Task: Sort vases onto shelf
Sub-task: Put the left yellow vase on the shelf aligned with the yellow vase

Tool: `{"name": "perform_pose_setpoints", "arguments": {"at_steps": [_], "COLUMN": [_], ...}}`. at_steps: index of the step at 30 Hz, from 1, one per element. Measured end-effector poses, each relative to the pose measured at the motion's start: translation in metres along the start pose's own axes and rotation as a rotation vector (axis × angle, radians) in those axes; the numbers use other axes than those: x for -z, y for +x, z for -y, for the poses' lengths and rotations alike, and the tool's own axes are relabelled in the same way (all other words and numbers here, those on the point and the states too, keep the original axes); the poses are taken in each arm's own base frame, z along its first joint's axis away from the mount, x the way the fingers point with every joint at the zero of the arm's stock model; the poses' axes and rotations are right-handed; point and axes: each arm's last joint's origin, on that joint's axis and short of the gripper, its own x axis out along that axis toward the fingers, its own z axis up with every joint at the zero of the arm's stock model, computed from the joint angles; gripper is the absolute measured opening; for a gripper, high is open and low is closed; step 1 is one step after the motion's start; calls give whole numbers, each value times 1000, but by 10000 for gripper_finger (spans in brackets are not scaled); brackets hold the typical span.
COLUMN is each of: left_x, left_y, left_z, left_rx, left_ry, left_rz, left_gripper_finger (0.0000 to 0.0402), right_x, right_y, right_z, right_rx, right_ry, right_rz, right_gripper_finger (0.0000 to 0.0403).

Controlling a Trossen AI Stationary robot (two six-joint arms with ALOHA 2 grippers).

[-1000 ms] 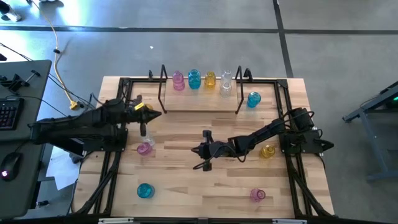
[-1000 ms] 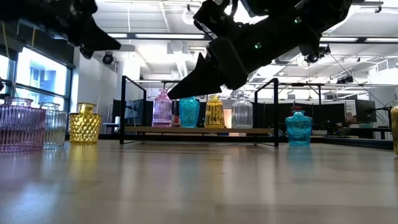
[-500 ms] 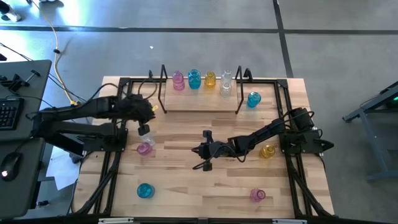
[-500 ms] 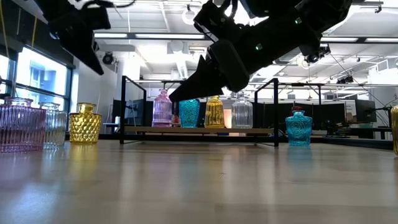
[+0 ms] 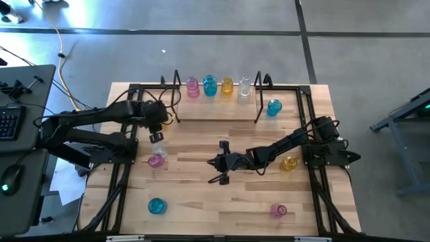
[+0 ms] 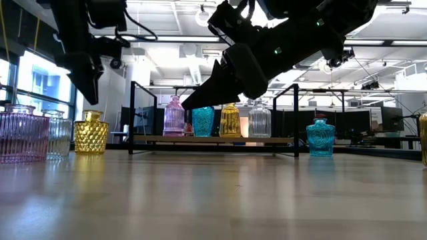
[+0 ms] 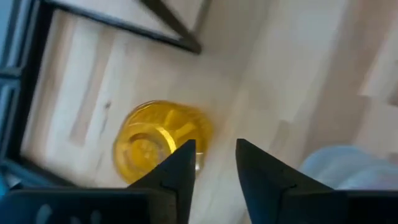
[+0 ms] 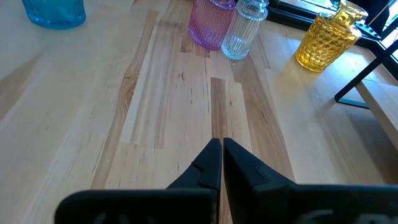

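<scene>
Surface [image 5: 201,202] is carrying everything. Shelf [image 5: 215,121] is sitting at the far edge and is already holding four vases in a row.

Left tool [image 7: 214,146] is pointing down over a yellow vase [image 7: 158,140] near the shelf's left end. Its fingers are standing apart with nothing between them. Right tool [image 8: 221,155] is hanging closed and empty over mid surface.

Clear vase [image 5: 156,139] is sitting just beside the yellow one, with a pink vase [image 5: 156,160] next in line.

Risks:
- The gap between the fingers is looking narrow against the yellow vase's body, so a fingertip coming down on the rim could be tipping it.
- A tipping vase or a swinging arm could be knocking the clear neighbour.
- Smooth glass could be slipping in a weak or off-centre pinch.
- On the carry, the vase could be clipping the shelf's left post.

Counts:
- Vases: eleven showing.
  - Three pink, three teal, three yellow, two clear.
  - Four shelved, seven loose.
- Shelf: one.
- Arms: two.
</scene>
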Motion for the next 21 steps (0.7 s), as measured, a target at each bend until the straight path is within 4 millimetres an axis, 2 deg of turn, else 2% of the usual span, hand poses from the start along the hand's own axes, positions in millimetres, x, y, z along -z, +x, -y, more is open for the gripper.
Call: {"name": "perform_pose_setpoints", "arguments": {"at_steps": [4, 8, 21], "left_x": [-2, -3, -3], "left_y": [7, 11, 25], "left_z": [-5, -9, -18], "left_rx": [-60, -69, -31], "left_ry": [-9, -6, -23], "left_rz": [-43, -72, -165], "left_gripper_finger": [133, 140, 111], "right_x": [0, 0, 0], "right_y": [0, 0, 0], "right_z": [0, 0, 0], "right_rx": [0, 0, 0], "right_ry": [0, 0, 0], "right_rz": [0, 0, -1], "right_gripper_finger": [0, 0, 0]}}
